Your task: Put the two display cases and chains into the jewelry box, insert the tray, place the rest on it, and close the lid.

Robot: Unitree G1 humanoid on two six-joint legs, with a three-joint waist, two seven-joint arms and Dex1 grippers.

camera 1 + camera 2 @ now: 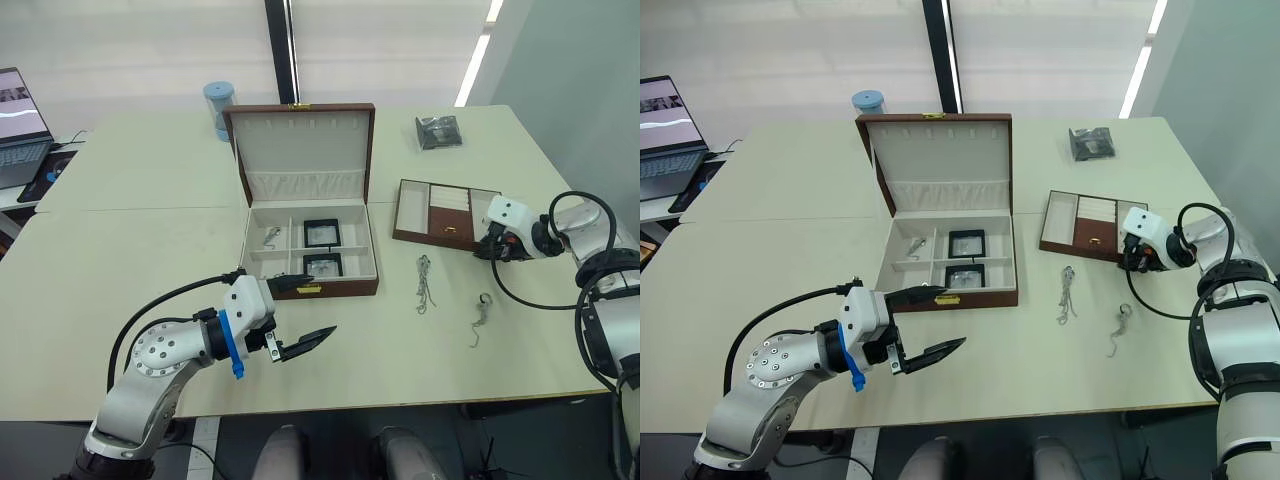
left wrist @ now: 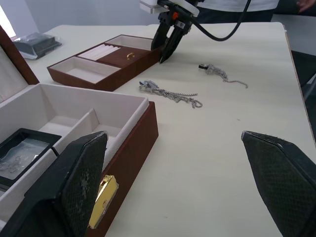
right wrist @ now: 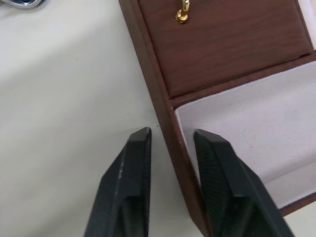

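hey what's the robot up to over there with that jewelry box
It is packing the jewelry box, whose lid stands open. Both display cases and one chain already lie in its compartments. The right gripper straddles the near wall of the tray, one finger either side, not yet closed. A short chain and a longer chain lie on the table. The left gripper hangs open by the box's front.

Counter (image 1: 150,260) being viewed downward from the head, tray (image 3: 232,44) being seen close by the right wrist, also being shared distantly by the left wrist
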